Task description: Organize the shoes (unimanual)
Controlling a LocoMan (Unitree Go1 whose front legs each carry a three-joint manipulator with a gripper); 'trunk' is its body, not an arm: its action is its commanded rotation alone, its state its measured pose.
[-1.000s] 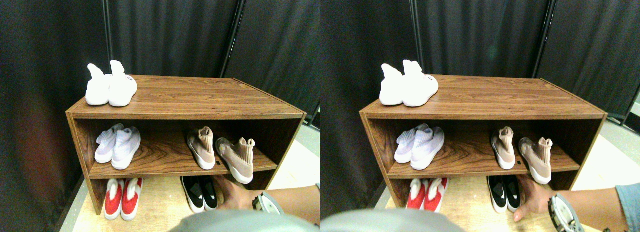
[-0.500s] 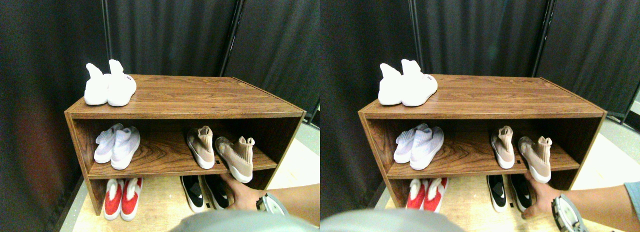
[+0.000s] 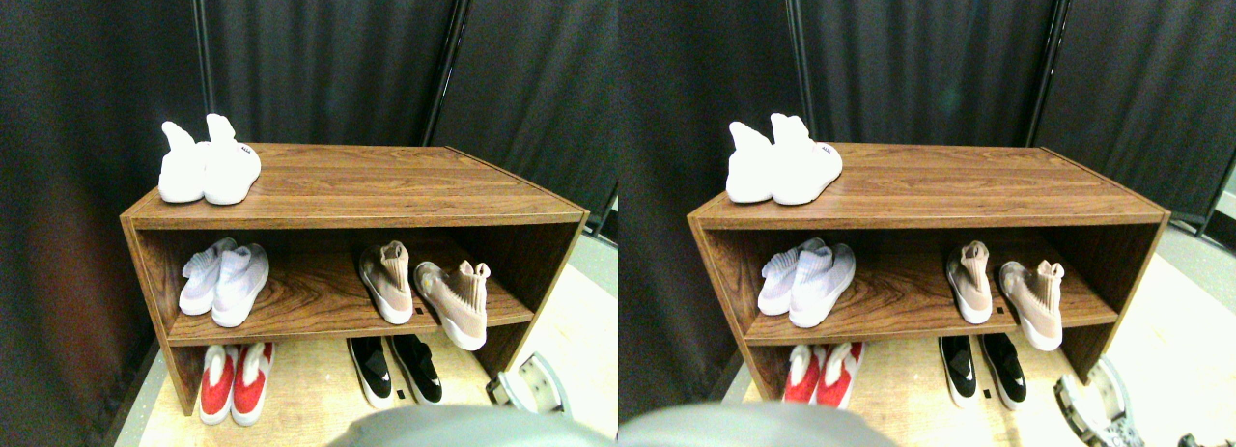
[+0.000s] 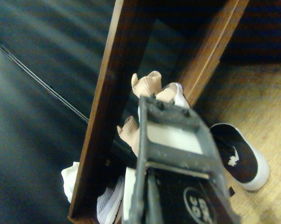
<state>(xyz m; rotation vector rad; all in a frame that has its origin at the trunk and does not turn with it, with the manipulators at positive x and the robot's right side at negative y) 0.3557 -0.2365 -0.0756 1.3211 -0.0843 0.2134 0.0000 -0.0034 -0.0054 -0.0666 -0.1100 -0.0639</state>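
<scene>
Although the 2 tan shoes (image 3: 425,288) sat apart and splayed on the middle shelf (image 3: 309,317), up and ahead of the right gripper (image 3: 526,389), their knit looked soft and light; the ribbed collar seemed the best place to pinch. Whether its jaws were spread I could not tell. The black shoes (image 3: 396,368) lay just beside it on the floor. A person's hand seen 0.5 s ago had gone, leaving the black pair slightly parted.

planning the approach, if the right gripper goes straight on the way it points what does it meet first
Most likely the outer tan shoe on the middle shelf: in the wrist view its collar sits just beyond the right gripper. Depth is unclear.
</scene>
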